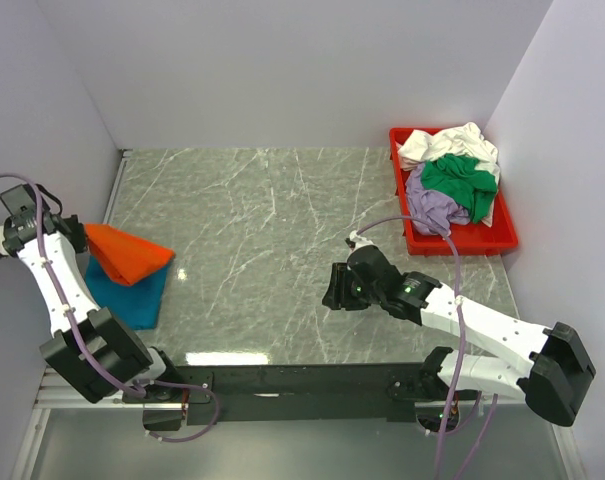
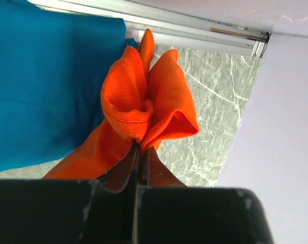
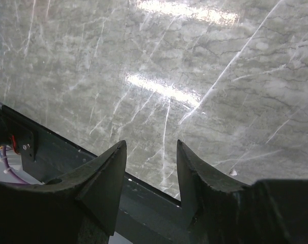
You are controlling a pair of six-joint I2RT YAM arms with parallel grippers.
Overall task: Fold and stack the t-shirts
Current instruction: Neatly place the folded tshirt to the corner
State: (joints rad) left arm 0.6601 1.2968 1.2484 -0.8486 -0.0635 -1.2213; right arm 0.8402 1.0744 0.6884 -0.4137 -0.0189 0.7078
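1. Left pincer [image 2: 139, 152] is clamped tight on a bunched fold of the orange t-shirt [image 2: 143, 109]; right pincer [image 3: 151, 157] stands open over bare counter [image 3: 194, 61], holding nothing
2. We find the orange t-shirt at the left edge of the overhead view, partly lifted and draped over the teal t-shirt [image 1: 132, 298], which lies flat on the counter
3. A white t-shirt [image 1: 447, 143], green t-shirt [image 1: 462, 178] and lavender t-shirt [image 1: 432, 208] sit heaped in the red tray [image 1: 462, 243] at upper right
4. We judge the cloth light, limp and prone to sagging, so hems, shoulders or corners make the best holds
5. In the overhead view its long axis runs from the pinched end at left towards the right and slightly down, narrowing to a tip; we cannot tell which end is the collar
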